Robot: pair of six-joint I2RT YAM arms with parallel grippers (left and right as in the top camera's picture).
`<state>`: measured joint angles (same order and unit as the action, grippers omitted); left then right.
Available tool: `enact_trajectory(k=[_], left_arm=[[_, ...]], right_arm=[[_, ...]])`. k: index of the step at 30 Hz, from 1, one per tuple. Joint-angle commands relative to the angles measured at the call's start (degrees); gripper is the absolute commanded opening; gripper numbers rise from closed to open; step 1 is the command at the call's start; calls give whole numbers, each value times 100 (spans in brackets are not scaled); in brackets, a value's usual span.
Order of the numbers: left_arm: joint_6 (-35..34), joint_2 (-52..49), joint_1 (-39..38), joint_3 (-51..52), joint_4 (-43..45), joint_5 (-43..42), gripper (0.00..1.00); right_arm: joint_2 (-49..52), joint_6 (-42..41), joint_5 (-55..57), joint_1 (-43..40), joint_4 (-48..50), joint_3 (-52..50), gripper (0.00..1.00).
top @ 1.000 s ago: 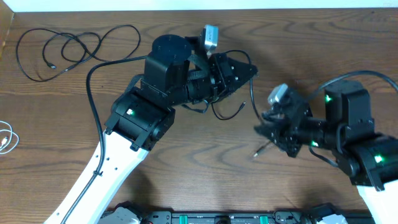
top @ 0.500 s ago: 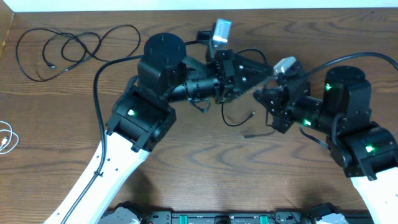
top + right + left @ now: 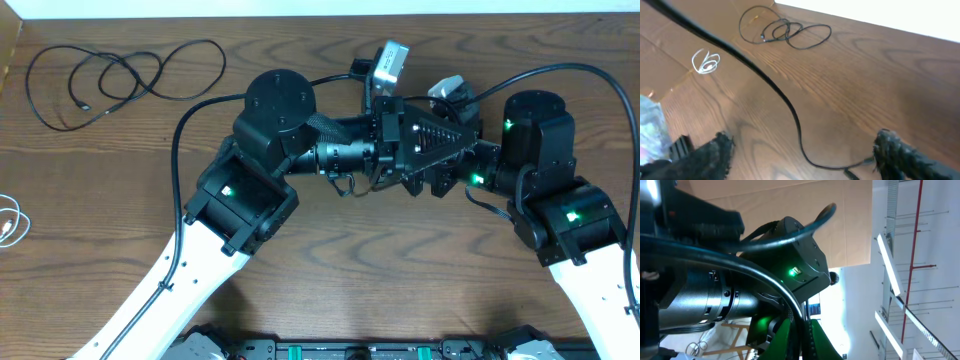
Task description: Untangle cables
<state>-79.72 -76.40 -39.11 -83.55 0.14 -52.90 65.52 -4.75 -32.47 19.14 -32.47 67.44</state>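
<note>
A wooden table [image 3: 400, 285] is filling the view below; light strips [image 3: 888, 264] are glowing beside a red pipe [image 3: 912, 240].

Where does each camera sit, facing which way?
Overhead: above the table, facing down; left arm and right arm meet mid-table.
Left wrist: tilted up at a green-lit arm housing and room beyond; own closed fingers at bottom centre.
Right wrist: low, facing across the table; own open fingers frame it.
Shared by overhead and right wrist: coiled black cable, white cable.
</note>
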Motion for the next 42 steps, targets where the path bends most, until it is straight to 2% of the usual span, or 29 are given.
enact_trajectory(k=[1,12,17,21,27,30,33,35,38,42], left_arm=[[-55,98,-7,-144,42,-192,8],[-520,98,-9,-144,671,-188,8],[-957,98,-20,-144,780,-184,7],[-1331,98,-20,-144,1403,-149,8],[-1556,98,-20,-144,1631,-44,8],[-1674,98,-24,-144,1633,-46,8],[-1834,98,-24,-144,1700,-61,7],[-1834,101,-24,-144,1744,-66,8],[-1825,118,-24,-144,1733,-70,7],[-1805,118,-24,-144,1731,-114,7]], right_arm=[[-37,-317,37,4,52,4,93],[-24,-382,-866,11,330,4,98],[59,-546,-868,11,487,2,98],[184,-852,-872,81,872,2,98],[350,-852,-852,444,1357,4,94],[411,-879,-804,551,1683,2,82],[505,-1172,-542,592,2000,2,78],[581,-1259,-450,603,2124,2,64],[697,-1255,-448,603,2138,4,34],[767,-1235,-446,603,2159,2,6]])
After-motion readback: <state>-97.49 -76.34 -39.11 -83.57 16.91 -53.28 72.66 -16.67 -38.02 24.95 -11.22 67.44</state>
